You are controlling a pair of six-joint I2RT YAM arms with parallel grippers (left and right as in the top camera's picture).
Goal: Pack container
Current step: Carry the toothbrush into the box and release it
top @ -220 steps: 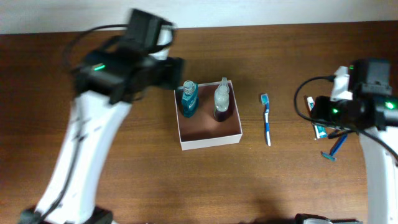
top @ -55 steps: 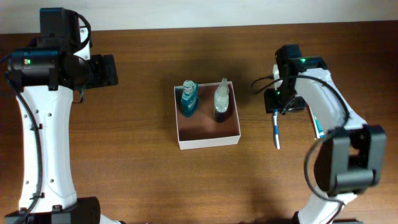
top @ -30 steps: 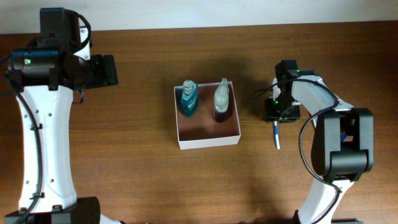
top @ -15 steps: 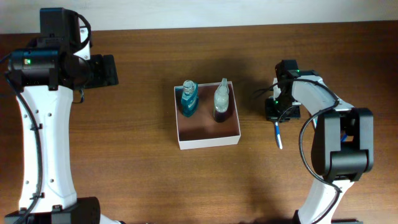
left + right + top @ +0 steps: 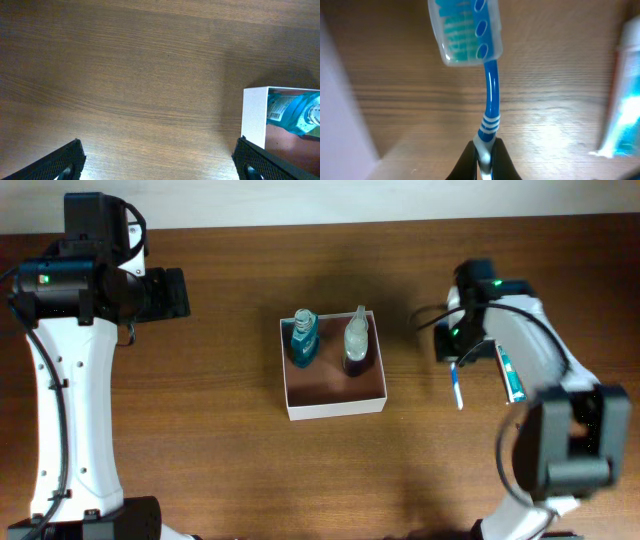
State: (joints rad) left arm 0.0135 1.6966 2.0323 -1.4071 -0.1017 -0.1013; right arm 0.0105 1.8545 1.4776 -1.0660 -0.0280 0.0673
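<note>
The container, a shallow white-walled box with a reddish-brown inside, sits mid-table; its wall shows in the left wrist view. A teal bottle and a clear bottle stand in its far half. My right gripper is shut on a blue and white toothbrush, lifted off the table right of the container. In the right wrist view the jaws pinch the handle, the capped head pointing away. My left gripper is open and empty, far left of the container.
A toothpaste tube lies on the table just right of the right gripper; it also shows in the right wrist view. Brown wood tabletop surrounds the container.
My right gripper closed on the toothbrush on the table, then lifted it and shifted slightly right. The left arm has moved out to the far left.
</note>
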